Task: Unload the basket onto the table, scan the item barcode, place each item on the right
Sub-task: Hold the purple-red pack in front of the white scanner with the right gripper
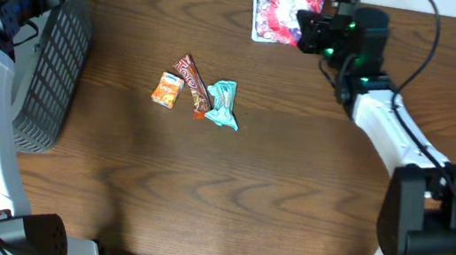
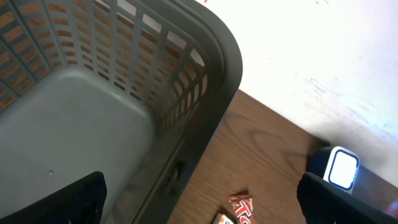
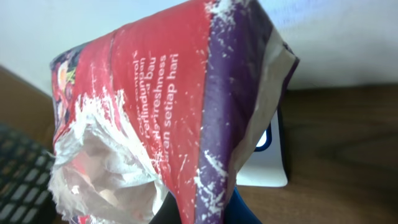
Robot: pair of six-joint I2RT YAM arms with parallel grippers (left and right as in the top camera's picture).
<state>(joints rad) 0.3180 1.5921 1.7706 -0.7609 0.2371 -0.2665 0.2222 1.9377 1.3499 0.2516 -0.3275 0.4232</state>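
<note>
A red and purple crinkled packet (image 1: 290, 7) hangs at the table's far edge, with my right gripper (image 1: 306, 27) shut on its lower end. In the right wrist view the packet (image 3: 168, 112) fills most of the frame and my right gripper (image 3: 199, 214) pinches it at the bottom. Behind it lies the white barcode scanner (image 3: 267, 168), mostly hidden; in the overhead view only an edge of the scanner (image 1: 256, 20) shows. No barcode is visible. My left gripper (image 2: 199, 199) is open and holds nothing, high over the grey basket (image 2: 93, 118).
The grey basket (image 1: 52, 76) stands at the table's left side. An orange packet (image 1: 166, 89), a brown bar (image 1: 192, 82) and a teal packet (image 1: 222, 104) lie together mid-table. The left wrist view also shows the scanner (image 2: 342, 168) and the bar (image 2: 242, 208).
</note>
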